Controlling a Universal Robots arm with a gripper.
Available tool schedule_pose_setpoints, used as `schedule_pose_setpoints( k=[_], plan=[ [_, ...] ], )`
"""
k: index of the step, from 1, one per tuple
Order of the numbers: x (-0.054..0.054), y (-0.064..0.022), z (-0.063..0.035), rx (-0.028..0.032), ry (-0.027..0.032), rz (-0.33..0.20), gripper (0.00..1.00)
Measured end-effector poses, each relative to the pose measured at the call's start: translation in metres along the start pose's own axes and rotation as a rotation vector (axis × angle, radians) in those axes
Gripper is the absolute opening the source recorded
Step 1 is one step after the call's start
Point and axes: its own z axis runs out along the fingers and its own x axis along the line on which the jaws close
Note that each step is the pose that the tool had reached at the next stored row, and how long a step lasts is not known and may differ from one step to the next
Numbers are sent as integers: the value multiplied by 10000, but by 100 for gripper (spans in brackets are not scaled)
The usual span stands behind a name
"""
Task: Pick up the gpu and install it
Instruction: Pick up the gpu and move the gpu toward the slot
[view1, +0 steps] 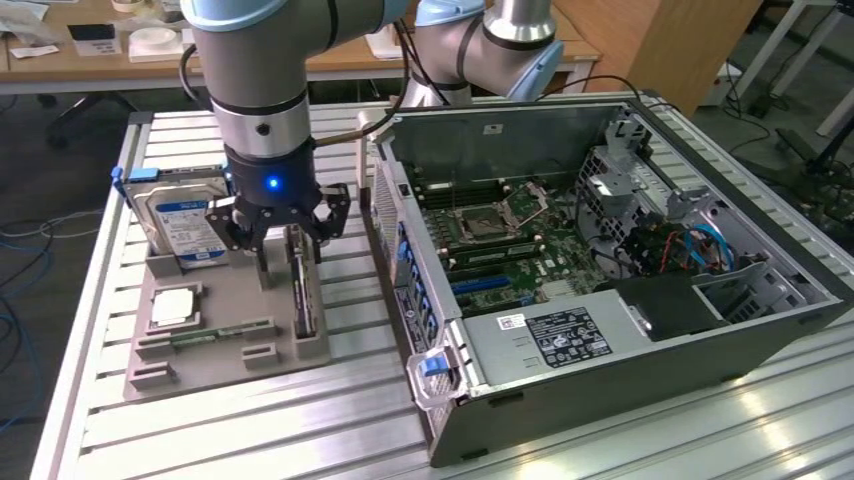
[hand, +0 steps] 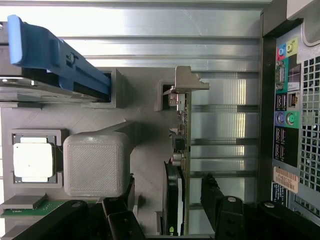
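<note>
The gpu stands on its long edge in a slot of the grey holder, a thin green board with a black cooler. In the wrist view the gpu shows edge-on, its silver bracket at the far end. My gripper hangs just above the card's far end, open, with nothing held. In the wrist view my gripper has one black finger on each side of the card, both apart from it. A grey printed block sits beside one finger.
The open computer case lies to the exterior view's right of the holder, motherboard exposed; its port panel is near the card. The holder also carries a hard drive, a processor and a memory stick.
</note>
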Motion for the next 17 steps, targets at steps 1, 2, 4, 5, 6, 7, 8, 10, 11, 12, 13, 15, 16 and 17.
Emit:
schedule_pose_setpoints(
  k=[1, 2, 4, 5, 6, 7, 8, 10, 11, 12, 13, 15, 16, 17],
  plan=[
    [0, 0, 0, 0, 0, 0, 65],
    [1, -3, 0, 1, 1, -1, 65],
    [1, -20, 3, 0, 1, -55, 65],
    [0, -26, 5, 1, 3, -104, 65],
    [0, -30, 10, -1, 3, -160, 65],
    [0, -33, 19, -2, 3, -227, 65],
    [0, -35, 33, 0, 7, -294, 65],
    [-2, -42, 68, -1, 8, -364, 65],
    [-1, -51, 85, 1, 11, -387, 65],
    [-1, -66, 103, 0, 12, -404, 65],
    [-1, -92, 120, -1, 11, -413, 65],
    [-3, -161, 155, -1, 10, -415, 65],
    [-5, -173, 173, -2, 9, -415, 65],
    [-8, -175, 191, -2, 7, -407, 65]
  ],
)
